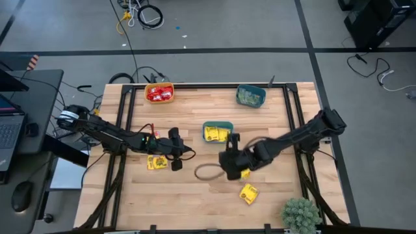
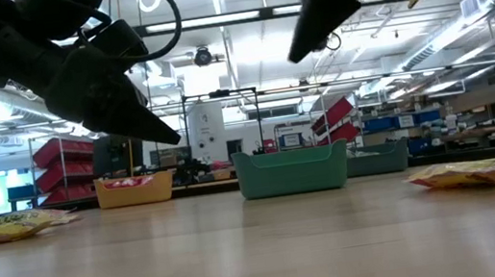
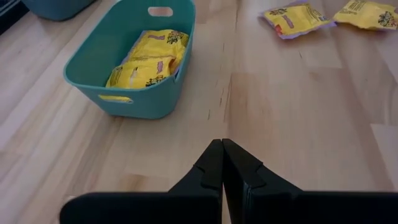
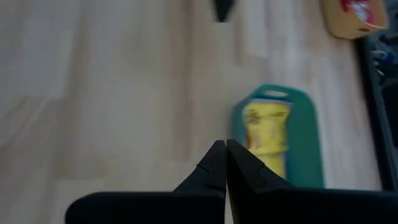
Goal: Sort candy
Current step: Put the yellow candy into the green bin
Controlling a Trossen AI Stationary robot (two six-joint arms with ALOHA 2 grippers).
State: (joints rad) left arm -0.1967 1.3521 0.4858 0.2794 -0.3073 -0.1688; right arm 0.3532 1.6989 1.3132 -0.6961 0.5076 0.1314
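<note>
A teal bowl at the table's middle holds yellow candy packets. An orange bowl at the far left holds red packets. A blue-green bowl at the far right holds pale green ones. Loose yellow packets lie flat on the table at the left and at the near right; another lies partly under my right arm. My left gripper is shut and empty, above the table left of the teal bowl. My right gripper is shut and empty, near the teal bowl's near side.
A small green plant stands at the table's near right corner. A cable loop hangs by my right gripper. Bare wood lies between the two grippers and along the near edge.
</note>
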